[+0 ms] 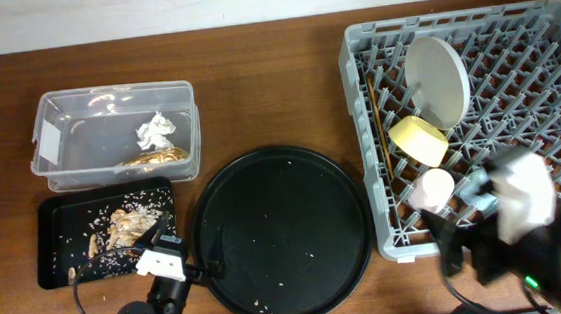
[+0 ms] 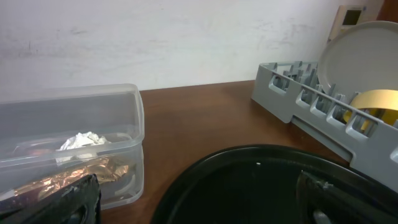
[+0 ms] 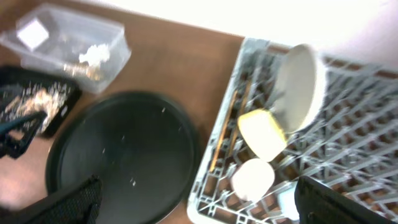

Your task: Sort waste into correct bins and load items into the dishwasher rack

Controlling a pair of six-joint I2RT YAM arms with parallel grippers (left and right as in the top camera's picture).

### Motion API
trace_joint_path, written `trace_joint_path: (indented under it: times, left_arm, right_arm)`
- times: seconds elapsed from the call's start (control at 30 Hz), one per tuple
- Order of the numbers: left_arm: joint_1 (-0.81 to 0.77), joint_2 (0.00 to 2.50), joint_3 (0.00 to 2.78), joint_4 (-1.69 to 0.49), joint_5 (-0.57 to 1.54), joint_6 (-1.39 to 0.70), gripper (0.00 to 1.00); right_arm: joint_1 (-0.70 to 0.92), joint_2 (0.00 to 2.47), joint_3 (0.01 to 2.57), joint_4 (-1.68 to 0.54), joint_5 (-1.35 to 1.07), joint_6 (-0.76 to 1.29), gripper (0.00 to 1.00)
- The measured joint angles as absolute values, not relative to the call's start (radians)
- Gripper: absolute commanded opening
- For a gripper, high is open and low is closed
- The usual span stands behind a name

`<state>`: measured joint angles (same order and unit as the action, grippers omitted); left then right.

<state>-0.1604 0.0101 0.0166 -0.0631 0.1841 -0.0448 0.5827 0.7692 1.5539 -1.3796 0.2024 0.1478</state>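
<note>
The grey dishwasher rack (image 1: 551, 25) on the right holds a white plate (image 1: 438, 79) on edge, a yellow bowl (image 1: 418, 139), a pink cup (image 1: 432, 189) and wooden chopsticks (image 1: 379, 129) along its left side. A pale shape beside the pink cup, perhaps the light-blue cup (image 3: 285, 199), is mostly hidden by my right arm. The clear box (image 1: 69, 144) holds the white tissue (image 1: 155, 133) and the brown-gold wrapper (image 1: 150, 158). The black rectangular tray (image 1: 52, 245) holds food scraps (image 1: 126, 227). My right gripper (image 1: 463, 248) is open and empty above the rack's front edge. My left gripper (image 1: 184, 270) is open and empty.
A large round black tray (image 1: 284, 232) with a few crumbs lies between the bins and the rack. My left gripper hangs low at its left rim, and the left wrist view shows the tray (image 2: 261, 186) between the fingers. The wall runs along the far table edge.
</note>
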Motion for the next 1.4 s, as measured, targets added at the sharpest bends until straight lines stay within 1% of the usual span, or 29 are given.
trace_joint_path:
  times: [0.1,0.2,0.3,0.4,0.5,0.63,0.77,1.4]
  left_arm:
    - [-0.160,0.010,0.017,-0.063,0.184,-0.045,0.99]
    - [-0.160,0.010,0.016,-0.063,0.184,-0.045,0.99]
    - [-0.160,0.010,0.016,-0.063,0.184,-0.045,0.99]
    - [-0.160,0.010,0.016,-0.063,0.184,-0.045,0.99]
    - [-0.160,0.010,0.017,-0.063,0.184,-0.045,0.99]
    - [-0.160,0.010,0.017,-0.063,0.184,-0.045,0.99]
    - [-0.160,0.010,0.017,-0.063,0.184,-0.045,0.99]
    - [-0.160,0.010,0.017,-0.063,0.184,-0.045,0.99]
  right_arm:
    - [0.548,0.656,1.530,-1.306,0.250,0.142,0.99]
    - [0.427,0.531,1.379,-1.136,0.254,0.134,0.98]
    - [0.278,0.379,1.093,-0.945,0.204,0.131,0.98]
    - [0.167,0.232,0.748,-0.733,0.093,0.131,0.99]
    - [0.114,0.136,0.470,-0.572,0.004,0.131,0.99]
    - [0.081,0.032,0.194,-0.328,-0.049,0.132,0.98]
    - [0.071,0.015,0.036,-0.068,-0.065,0.131,0.98]
    - [0.066,0.014,0.012,-0.069,-0.067,0.131,0.98]
